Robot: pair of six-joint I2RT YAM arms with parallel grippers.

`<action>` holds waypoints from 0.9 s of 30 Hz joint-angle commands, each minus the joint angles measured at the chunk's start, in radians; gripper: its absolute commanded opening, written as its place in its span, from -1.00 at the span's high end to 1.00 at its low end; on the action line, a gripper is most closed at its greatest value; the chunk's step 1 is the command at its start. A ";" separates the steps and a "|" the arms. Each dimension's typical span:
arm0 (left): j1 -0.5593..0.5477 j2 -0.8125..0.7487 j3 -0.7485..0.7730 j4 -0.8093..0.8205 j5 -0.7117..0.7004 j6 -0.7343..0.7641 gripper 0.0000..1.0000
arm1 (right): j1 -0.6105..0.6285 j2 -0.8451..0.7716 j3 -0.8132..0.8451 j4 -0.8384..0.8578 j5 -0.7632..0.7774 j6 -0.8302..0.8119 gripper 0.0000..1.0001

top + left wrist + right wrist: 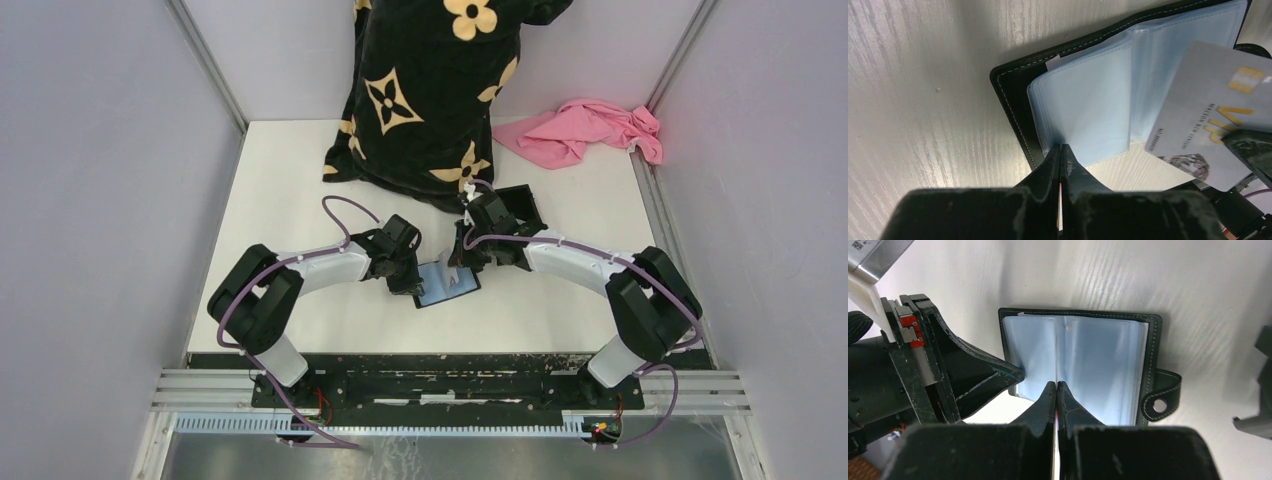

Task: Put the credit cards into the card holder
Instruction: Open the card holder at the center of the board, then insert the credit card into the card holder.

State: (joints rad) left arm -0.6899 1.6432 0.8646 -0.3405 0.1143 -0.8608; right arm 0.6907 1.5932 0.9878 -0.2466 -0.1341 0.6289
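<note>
The card holder point(446, 286) lies open on the table between both arms, black cover point(1010, 95) down and clear bluish sleeves point(1098, 357) up. My left gripper point(1061, 148) is shut, its tips pinching the near edge of a sleeve at the holder's left corner. My right gripper point(1056, 384) is shut on a whitish-grey credit card point(1198, 95) with gold lettering. The card is tilted over the open sleeves. In the right wrist view it shows only edge-on, over the fold of the holder.
A black shallow tray point(522, 203) sits just behind the right gripper. A pink cloth point(590, 130) lies at the back right. A black fabric with tan flower marks point(430, 90) hangs over the back middle. Grey walls close both sides. The holder's snap strap point(1162, 399) sticks out sideways.
</note>
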 commanded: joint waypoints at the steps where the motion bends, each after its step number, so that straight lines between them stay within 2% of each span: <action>1: -0.003 0.038 -0.027 -0.035 -0.082 0.069 0.94 | -0.018 0.018 -0.046 0.175 -0.118 0.060 0.98; 15: -0.004 0.046 -0.013 -0.070 -0.097 0.081 0.94 | -0.057 0.044 -0.168 0.328 -0.179 0.094 0.98; 27: -0.002 0.054 -0.010 -0.094 -0.124 0.080 0.94 | -0.107 0.036 -0.158 0.302 -0.203 0.045 0.98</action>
State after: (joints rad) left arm -0.6926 1.6436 0.8696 -0.3473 0.1009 -0.8421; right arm 0.5999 1.6356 0.8204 0.0296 -0.3172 0.7040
